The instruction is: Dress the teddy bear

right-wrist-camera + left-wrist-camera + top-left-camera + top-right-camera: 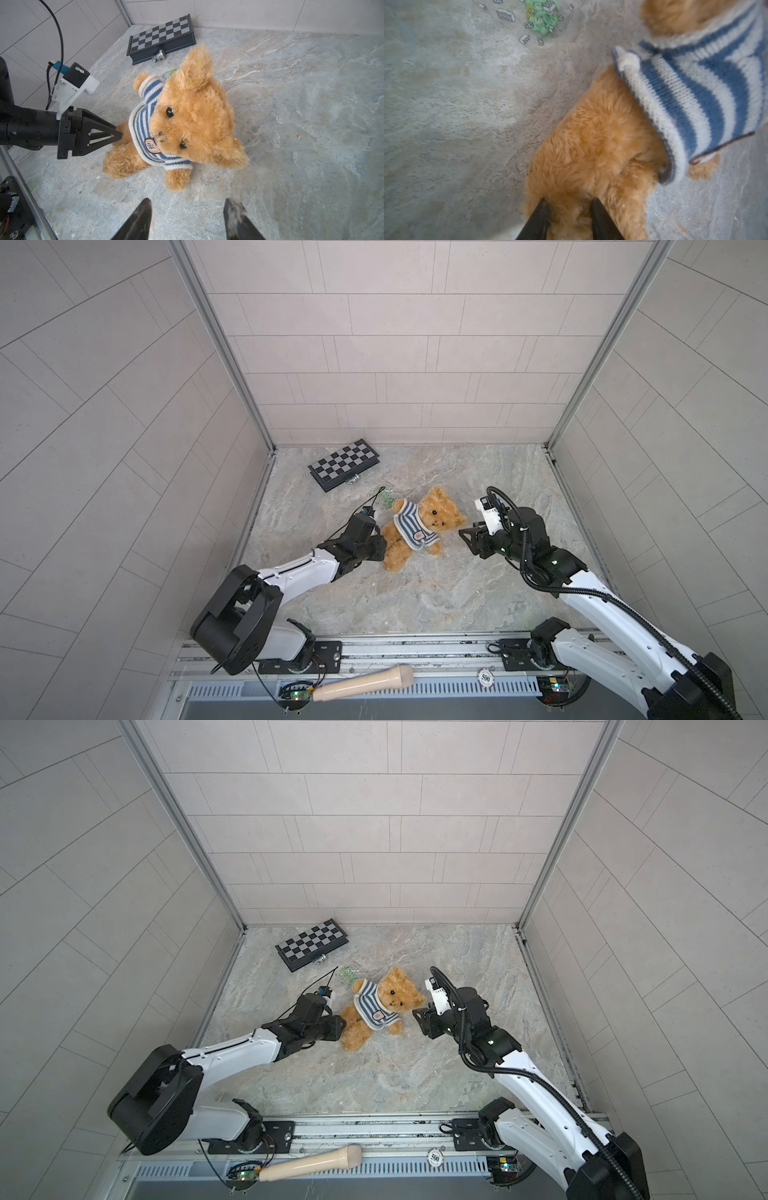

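A: Status on the teddy bear?

B: On its back near the middle of the table. Head to 2 o'clock, legs to 7.

A: Sweater?

B: The striped sweater is on. Head through the collar, both paws out of the sleeves, badge facing up. Hem sits across the belly, legs bare.

A: So it's dressed?

B: Near enough, I'd say. Looks like the tidy-up step: settle the hem, then let go.

A: Grippers?

B: The left gripper comes in from 8 o'clock. Fingers are closed on one leg below the hem, fur squeezed between them. The right gripper is at 3 o'clock, just beside the head and not touching. Fingers apart, nothing in them.

A: Next move?

B: My guess is left anchors the leg while right takes the hem edge and pulls toward 7. It needs to pinch knit only, not the fur under it, or the whole bear slides.

A: Clutter?

B: A bag of green bricks is just beside the 10 o'clock paw. Can't tell if it touches. The chessboard is farther out at 11, well apart. Neither is in the pull path.
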